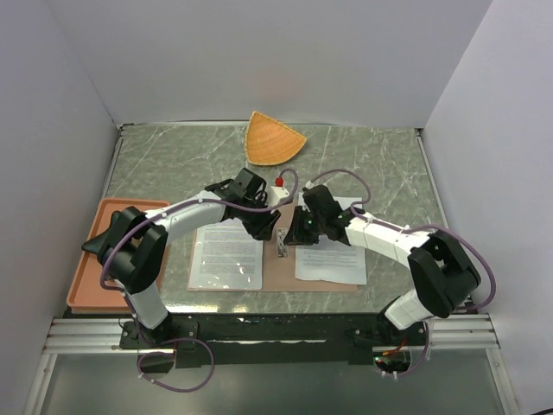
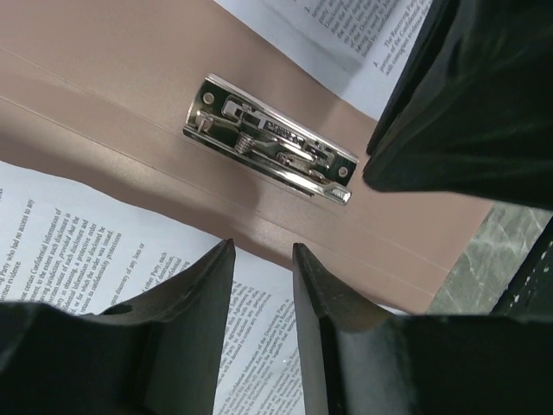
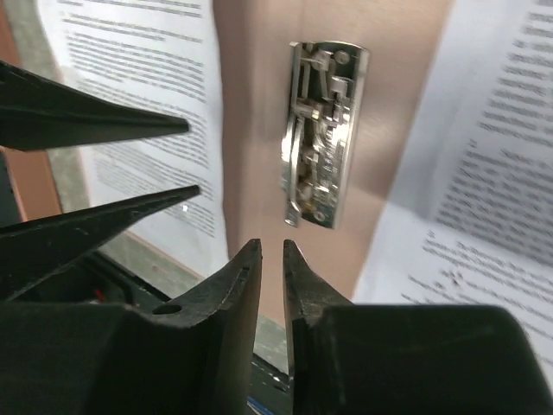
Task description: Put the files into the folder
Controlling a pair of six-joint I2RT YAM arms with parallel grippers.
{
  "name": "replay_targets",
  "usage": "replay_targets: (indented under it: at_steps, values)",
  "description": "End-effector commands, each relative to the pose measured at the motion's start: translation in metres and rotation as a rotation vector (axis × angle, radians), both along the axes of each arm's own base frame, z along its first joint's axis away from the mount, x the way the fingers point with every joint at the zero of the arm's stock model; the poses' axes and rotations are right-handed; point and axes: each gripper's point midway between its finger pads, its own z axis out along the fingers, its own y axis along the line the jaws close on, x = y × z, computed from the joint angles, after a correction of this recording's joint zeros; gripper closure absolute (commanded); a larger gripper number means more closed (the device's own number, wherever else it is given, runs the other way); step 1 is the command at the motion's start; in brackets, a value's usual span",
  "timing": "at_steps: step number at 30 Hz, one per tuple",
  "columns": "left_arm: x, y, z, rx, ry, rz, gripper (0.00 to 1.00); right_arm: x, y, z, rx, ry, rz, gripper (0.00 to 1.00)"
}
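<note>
now | folder (image 1: 278,275) open flat, long axis left-right | clip (image 1: 282,245) along spine | left claw (image 2: 259,251), right claw (image 3: 270,245) slightly parted, empty

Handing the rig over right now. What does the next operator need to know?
Left gripper: slightly open, empty, over the folder's spine near the metal clip.
Right gripper: narrow gap, empty, on the other side of the clip.
Folder: lies open and flat on the table.
Files: one sheet on the left half and one sheet on the right half, neither under the clip.
Done: both sheets are on the open folder.
Left: probably secure the sheets, then close the folder.
</note>
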Motion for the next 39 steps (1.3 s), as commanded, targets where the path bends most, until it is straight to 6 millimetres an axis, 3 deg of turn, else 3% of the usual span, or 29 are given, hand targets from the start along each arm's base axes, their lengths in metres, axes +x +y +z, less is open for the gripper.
replay_targets:
  at_steps: [1, 7, 10, 14, 21, 29, 39]
  values:
    - [0.011, -0.014, 0.022, -0.083, -0.045, 0.041, 0.62, 0.006, 0.016, -0.002, 0.038, -0.001, 0.025, 0.83]
    - [0.017, -0.015, 0.003, -0.051, -0.023, 0.066, 0.61, -0.003, 0.008, -0.025, 0.010, 0.039, 0.012, 0.88]
    - [0.016, -0.019, -0.001, -0.058, 0.006, 0.060, 0.71, -0.006, 0.005, -0.033, -0.006, 0.053, 0.011, 0.88]
    - [0.014, -0.023, -0.001, -0.074, 0.032, 0.065, 0.80, -0.010, 0.002, -0.039, -0.019, 0.060, 0.010, 0.88]
    - [0.012, -0.031, 0.002, -0.109, 0.074, 0.079, 0.80, -0.012, -0.002, -0.049, -0.037, 0.079, 0.003, 0.85]
    - [0.029, -0.020, -0.027, -0.005, 0.015, 0.150, 0.87, -0.011, 0.001, -0.056, -0.050, 0.094, 0.027, 0.86]
    - [0.036, -0.022, -0.033, -0.009, -0.004, 0.196, 0.89, -0.021, 0.017, -0.066, -0.018, 0.123, 0.024, 0.89]
